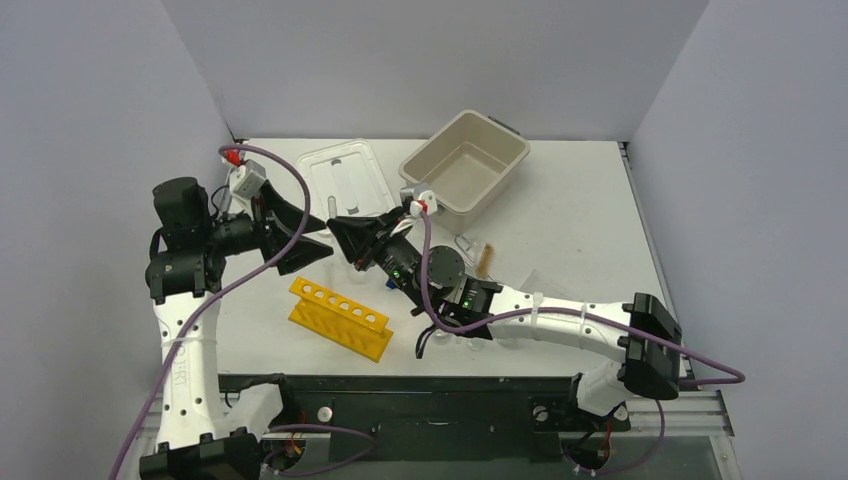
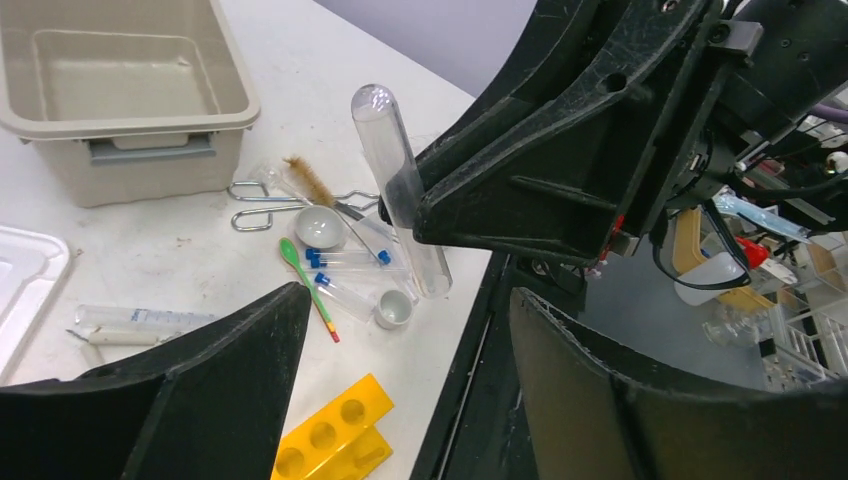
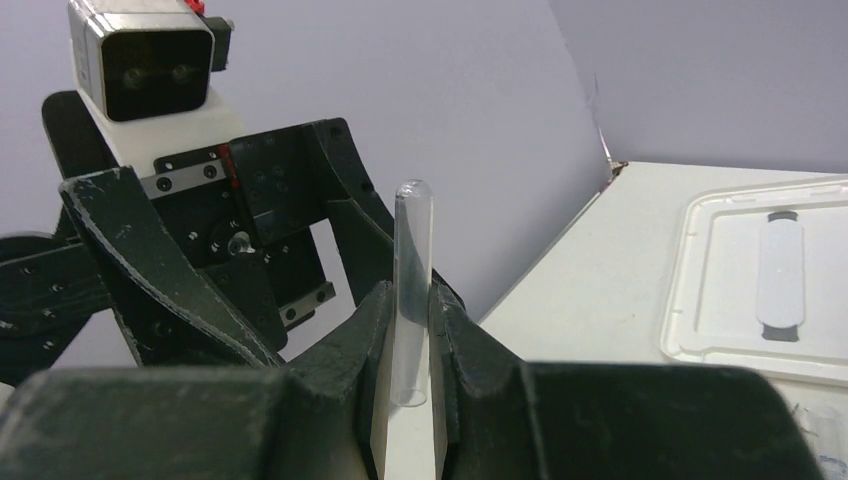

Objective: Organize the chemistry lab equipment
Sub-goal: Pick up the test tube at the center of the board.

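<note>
The right pincer (image 3: 412, 305) is clamped on a clear test tube (image 3: 412, 230), gripping it below the middle so that the rounded end stands up and a good length shows bare above the fingers. The tube hangs in the air over the table (image 1: 580, 200), resting on nothing. From overhead that spot lies at about 12 o'clock from the yellow rack (image 1: 340, 318), with the white lid (image 1: 345, 180) further on toward 12 and the beige tub (image 1: 465, 165) off at 2 o'clock. The left pincer (image 2: 408, 300) faces the tube with its jaws apart, touching nothing (it looks to me like a hand-over being set up, though that is only my reading). The tube is probably light, stiff, smooth and round, so it could slip or roll in a loose hold and crack under a hard squeeze. I would take it across the bare upper length, apart from the other fingers, with a gentle, square pinch. A brush (image 2: 297, 178) and capped vials (image 2: 345, 258) lie on the table at about 2 o'clock from the rack.
</note>
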